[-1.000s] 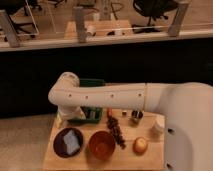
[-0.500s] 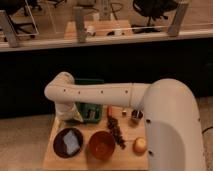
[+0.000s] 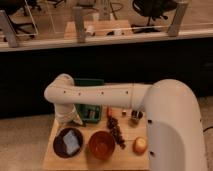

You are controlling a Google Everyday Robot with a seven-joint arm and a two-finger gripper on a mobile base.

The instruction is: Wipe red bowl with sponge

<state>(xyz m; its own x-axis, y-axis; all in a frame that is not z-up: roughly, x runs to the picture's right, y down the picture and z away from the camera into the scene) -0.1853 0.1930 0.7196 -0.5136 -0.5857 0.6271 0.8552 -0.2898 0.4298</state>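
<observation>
We see the gripper point(image 3: 75, 121) low at the end of the bent arm point(image 3: 95, 93), just above the back rim of the dark plate point(image 3: 58, 148). It stands wide open and has hold of nothing.

The sponge point(image 3: 72, 142) lies on that plate, just below the gripper, and the red bowl point(image 3: 101, 145) sits just beside the plate on its right.

We judge the main risk to be a descent slightly off the sponge. That would press the plate's rim, tip it, or slide it into the bowl.

The green bin point(image 3: 90, 107) crowds the gripper from behind. A dark cluster of small items point(image 3: 116, 131) lies close to the bowl's right. The plate is near the left edge of the table point(image 3: 125, 156), so the open room is overhead and toward the front.
</observation>
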